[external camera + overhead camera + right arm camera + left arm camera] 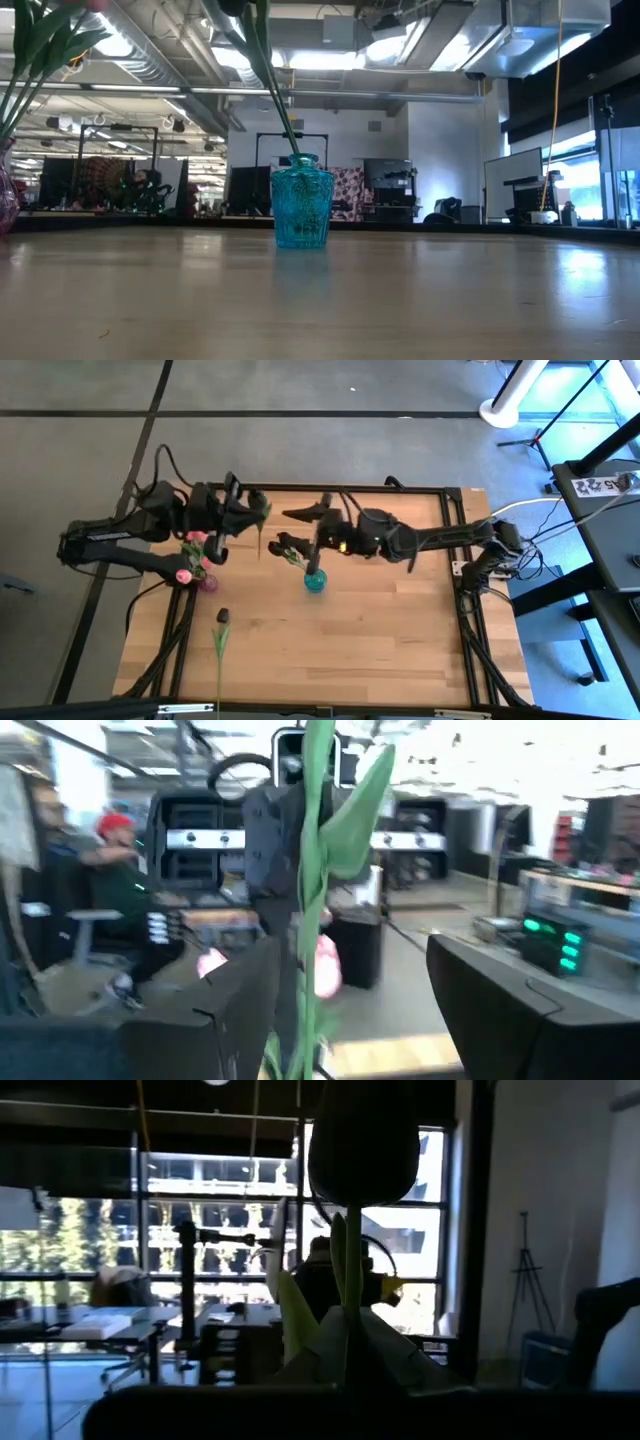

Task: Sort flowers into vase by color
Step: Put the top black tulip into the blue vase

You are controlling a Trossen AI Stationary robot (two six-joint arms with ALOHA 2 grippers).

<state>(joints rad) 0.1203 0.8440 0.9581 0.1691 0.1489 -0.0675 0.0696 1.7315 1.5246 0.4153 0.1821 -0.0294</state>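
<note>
Left gripper [262,510] clamped on dark-budded, thin-stemmed artificial tulip [362,1140] — light, floppy; best held mid-stem. Right gripper [300,540] apart.

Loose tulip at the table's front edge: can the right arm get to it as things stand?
Probably not right away. The right pincer is open just short of the green stem in the left pincer. The loose tulip lies unobstructed on the table, nearer the left arm.

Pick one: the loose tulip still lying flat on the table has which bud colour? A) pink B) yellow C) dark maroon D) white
C: in the high view the loose tulip lies on the table's near-left part, its dark maroon bud at the top of a long green stem; the pink ones stand in the pink vase.
</note>
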